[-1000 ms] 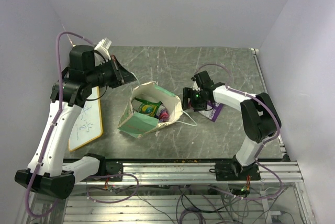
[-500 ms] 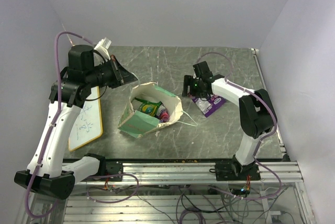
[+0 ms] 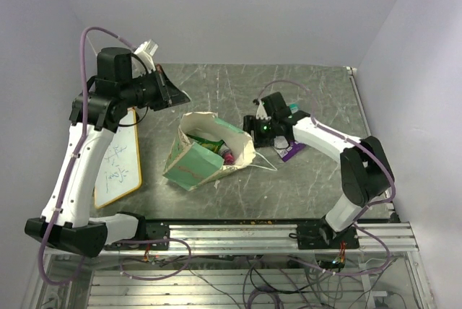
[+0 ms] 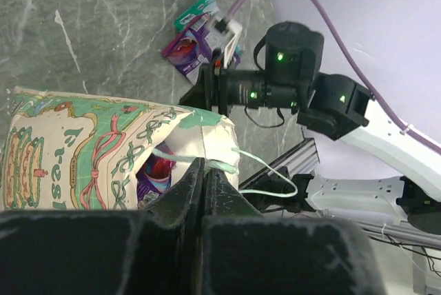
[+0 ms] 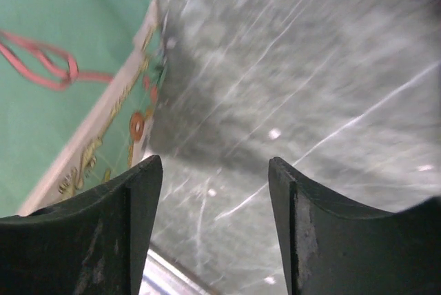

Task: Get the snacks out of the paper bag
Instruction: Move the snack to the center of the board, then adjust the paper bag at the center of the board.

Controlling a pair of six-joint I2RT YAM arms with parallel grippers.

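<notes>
Snacks (image 3: 211,144) lie inside the paper bag (image 3: 189,170), and the bag sits near the middle of the gray table (image 3: 216,85). Its top is open, so I can see a yellow-green pack and a pink one in there.

Far on my left, a whiteboard (image 3: 119,168) with a wood frame lies flat on the table. It is apart from the bag.

Next comes my left claw (image 3: 172,95). It hangs in the air, up past the far left corner of the bag. It is pinched all the way closed. From my left wrist I look down on the bag, and a thin string handle (image 4: 222,166) runs right by my closed tips. I cannot tell if the string is caught between them.

Then comes the bag, with its mint-green side facing me.

My right claw (image 3: 250,125) is low and just beside the right rim of the bag. Its two fingers stand apart, and between them I see only bare table. The green side of the bag is just to the left of my left finger. I am holding nothing here.

Farther right, a purple packet (image 3: 290,152) lies on the table beside my right arm. A teal packet (image 3: 292,109) lies a bit farther back. Both are out of the bag and behind my right claw.
</notes>
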